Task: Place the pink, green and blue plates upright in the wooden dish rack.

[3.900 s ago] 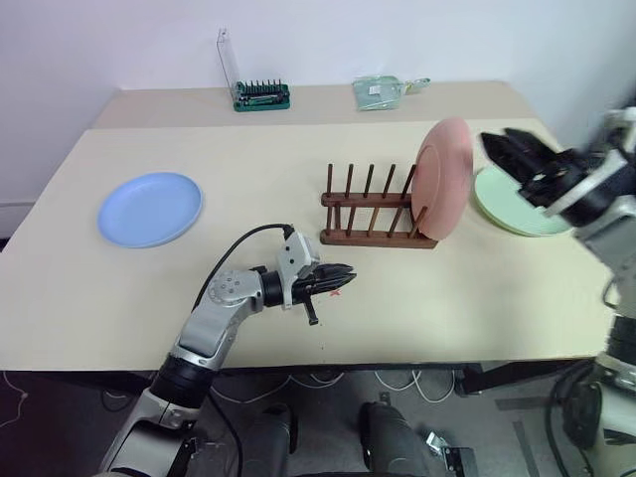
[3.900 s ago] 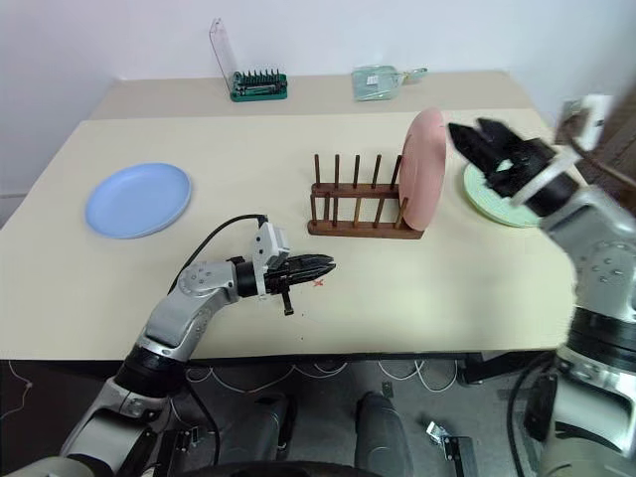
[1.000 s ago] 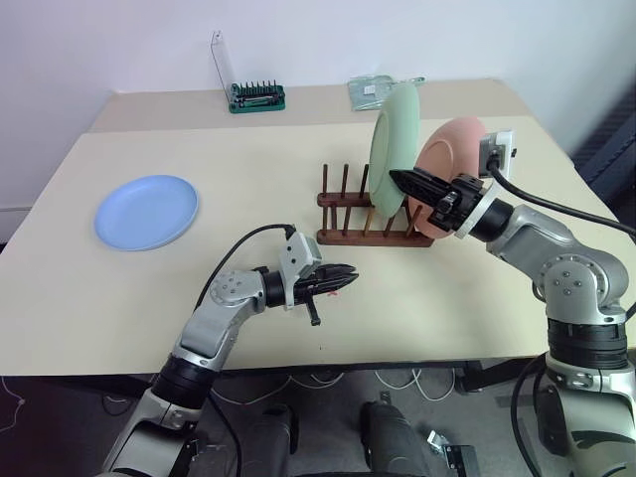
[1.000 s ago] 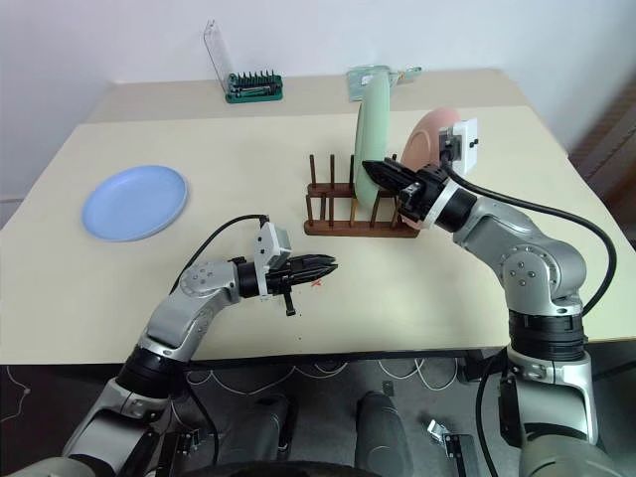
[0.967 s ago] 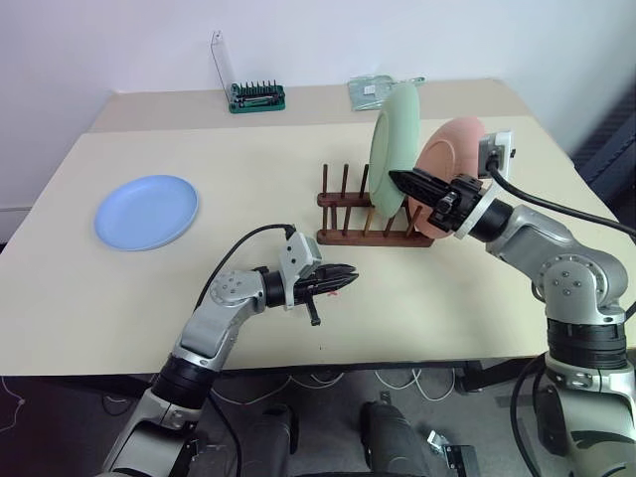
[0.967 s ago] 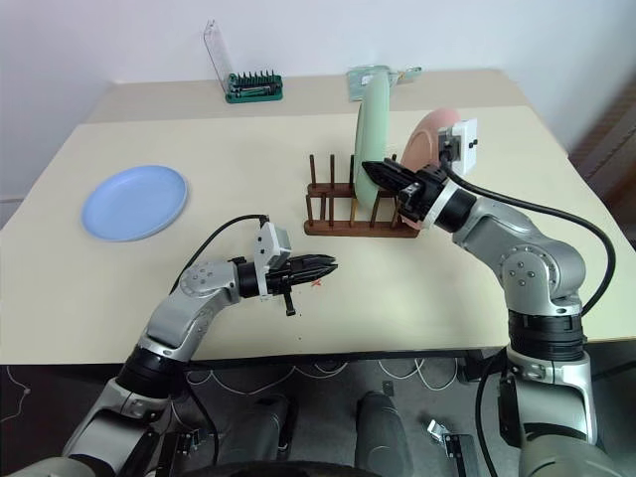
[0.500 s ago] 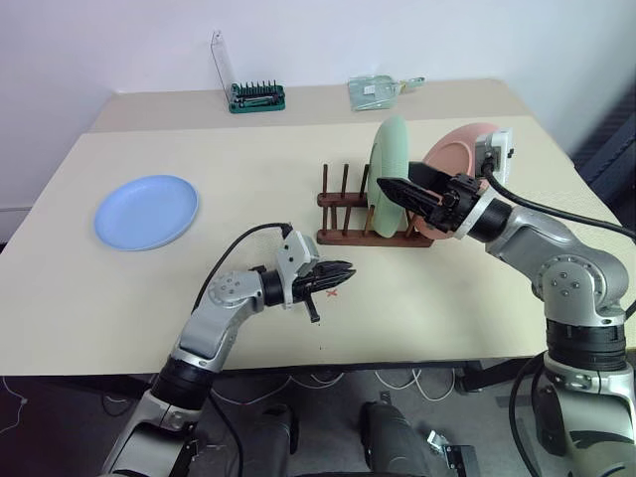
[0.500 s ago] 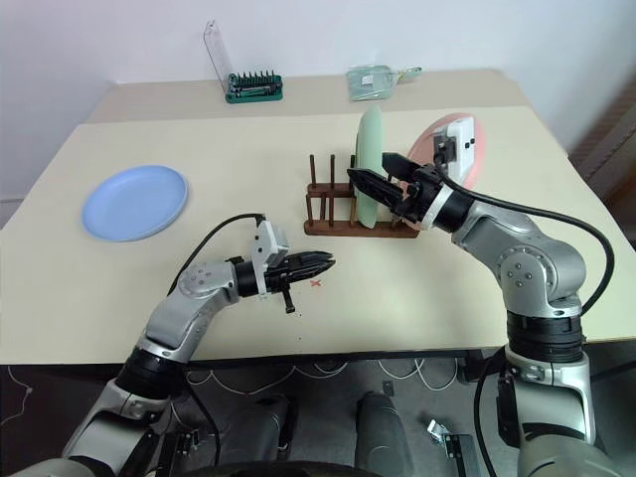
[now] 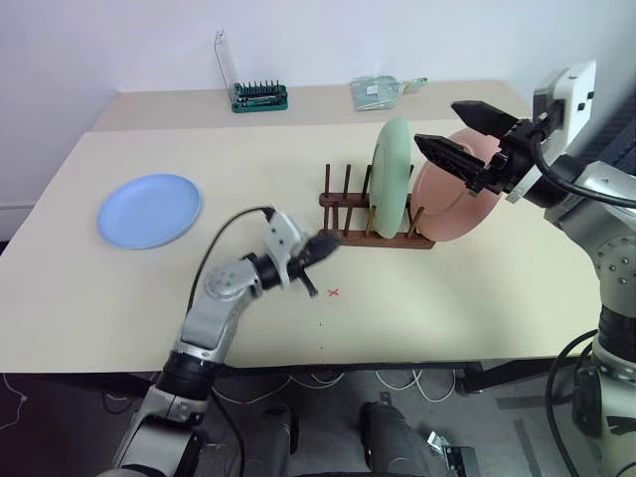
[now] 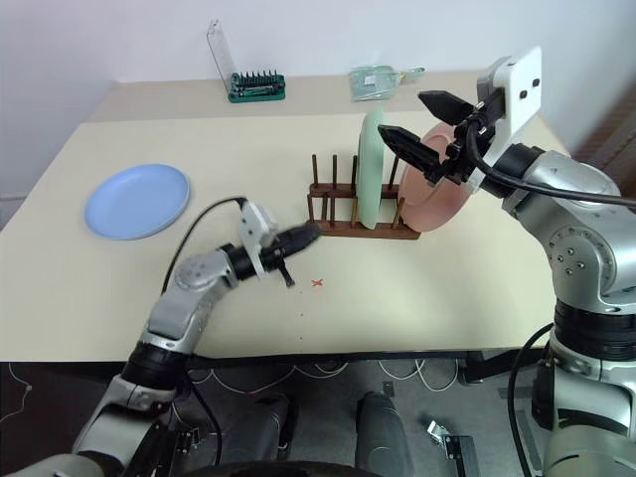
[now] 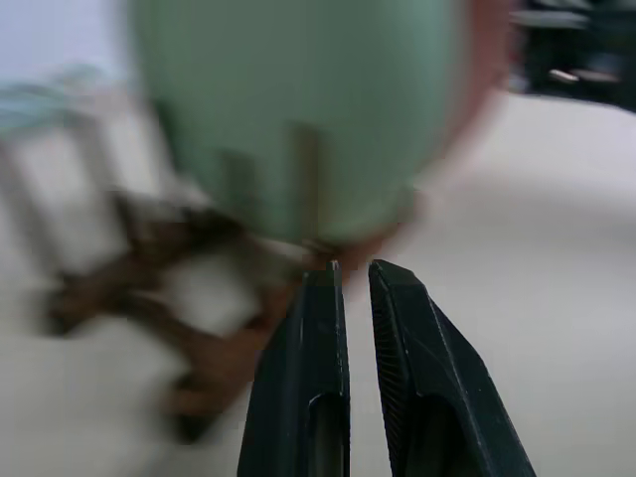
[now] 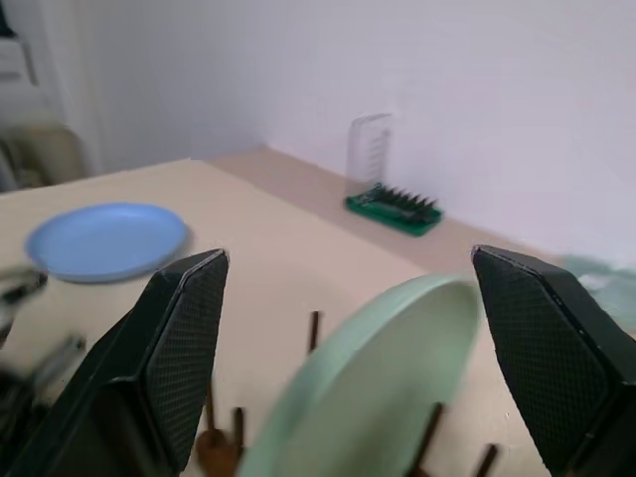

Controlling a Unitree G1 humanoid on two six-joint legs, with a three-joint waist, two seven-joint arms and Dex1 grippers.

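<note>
The wooden dish rack stands mid-table. A green plate stands upright between its pegs, and a pink plate stands upright at its right end. Far left on the table, a blue plate lies flat. My right gripper hangs open above the pink and green plates, touching neither, nothing between its fingers. My left gripper is shut and empty, just off the table, pointing at the rack's near left corner. The left wrist view shows the green plate close ahead.
At the table's back edge stand a green tray of bits with a clear lid and a clear packet. A small red mark lies on the table in front of the rack.
My right gripper has opened, let go of the green plate and risen up and to the right. The plate now stands in the rack. My left gripper lifted toward the rack.
</note>
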